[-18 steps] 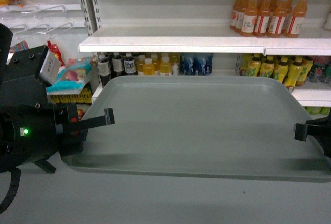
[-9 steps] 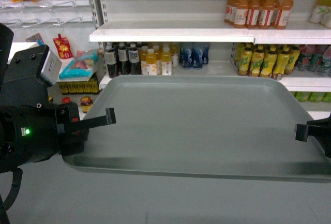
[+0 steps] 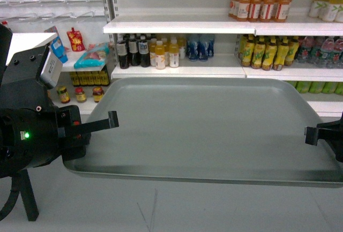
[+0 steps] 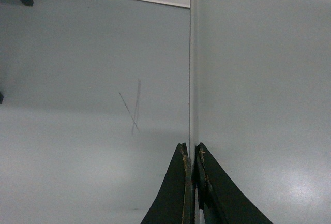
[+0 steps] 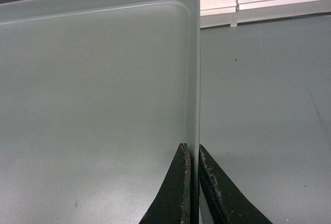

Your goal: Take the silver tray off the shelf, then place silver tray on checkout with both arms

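1. The silver tray (image 3: 209, 130) hangs flat in the air between the two pincers, with grey floor (image 4: 77, 79) under it and the shelf (image 3: 177, 27) of drinks well behind it.
2. The left gripper (image 4: 190, 175) is pinched tight on the tray's left rim. In the left wrist view the two dark fingers squeeze the thin edge, with the tray to the right of the pincer and the floor to its left.
3. The right gripper (image 5: 192, 175) is pinched on the tray's right rim in the same way. There the tray lies to the left of the pincer and the floor to its right.
4. In the head view only one left finger (image 3: 99, 123) shows over the tray; the finger under it is hidden.
5. The right pincer is cut off by the edge of the head view, so only a small dark piece shows.
6. The bottles (image 3: 161, 52) are too small for their labels to be read.
7. A faint scratch (image 4: 133, 107) marks the floor ahead and left of the left pincer.
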### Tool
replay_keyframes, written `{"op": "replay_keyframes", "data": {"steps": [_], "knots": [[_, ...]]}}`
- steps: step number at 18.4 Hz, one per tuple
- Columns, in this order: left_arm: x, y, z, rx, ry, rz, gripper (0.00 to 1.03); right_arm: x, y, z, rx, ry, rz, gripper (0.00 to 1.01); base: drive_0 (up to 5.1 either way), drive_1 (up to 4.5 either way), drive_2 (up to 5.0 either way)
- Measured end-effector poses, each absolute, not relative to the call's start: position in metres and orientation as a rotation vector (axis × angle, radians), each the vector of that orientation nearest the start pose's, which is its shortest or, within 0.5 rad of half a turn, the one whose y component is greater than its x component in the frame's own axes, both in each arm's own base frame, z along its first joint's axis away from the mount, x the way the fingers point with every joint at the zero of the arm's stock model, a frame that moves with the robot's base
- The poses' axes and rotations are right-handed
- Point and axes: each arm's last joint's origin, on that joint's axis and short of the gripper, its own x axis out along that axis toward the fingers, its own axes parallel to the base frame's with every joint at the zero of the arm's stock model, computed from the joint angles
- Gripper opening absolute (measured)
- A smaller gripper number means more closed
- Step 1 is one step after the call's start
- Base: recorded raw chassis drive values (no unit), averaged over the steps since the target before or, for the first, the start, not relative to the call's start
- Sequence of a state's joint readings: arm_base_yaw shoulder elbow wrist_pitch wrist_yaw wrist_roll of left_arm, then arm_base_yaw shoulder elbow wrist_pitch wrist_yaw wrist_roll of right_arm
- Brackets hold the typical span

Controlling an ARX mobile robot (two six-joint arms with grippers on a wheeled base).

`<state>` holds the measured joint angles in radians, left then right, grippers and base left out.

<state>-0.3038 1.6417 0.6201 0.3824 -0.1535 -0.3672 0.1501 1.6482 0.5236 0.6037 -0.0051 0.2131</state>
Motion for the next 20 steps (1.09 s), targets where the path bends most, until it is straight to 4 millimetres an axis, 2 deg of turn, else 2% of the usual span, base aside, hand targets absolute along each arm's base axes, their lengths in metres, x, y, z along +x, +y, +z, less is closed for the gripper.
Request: {"op": "replay_keyframes", "data": {"steps": [12,20], "knots": [[0.2819,-0.0848,0.1311,-0.208,0.643,-0.029,0.03,0.2798,0.0425,0.1225,0.169,0.54,0.094,0.02,0.1,-4.23,4.3],[0.2819,-0.0848,0.1311,-0.207,0.644,-0.029,0.03,0.2798,0.0424,0.1223,0.169,0.541,0.094,0.02,-4.9,2.42,2.4]]}}
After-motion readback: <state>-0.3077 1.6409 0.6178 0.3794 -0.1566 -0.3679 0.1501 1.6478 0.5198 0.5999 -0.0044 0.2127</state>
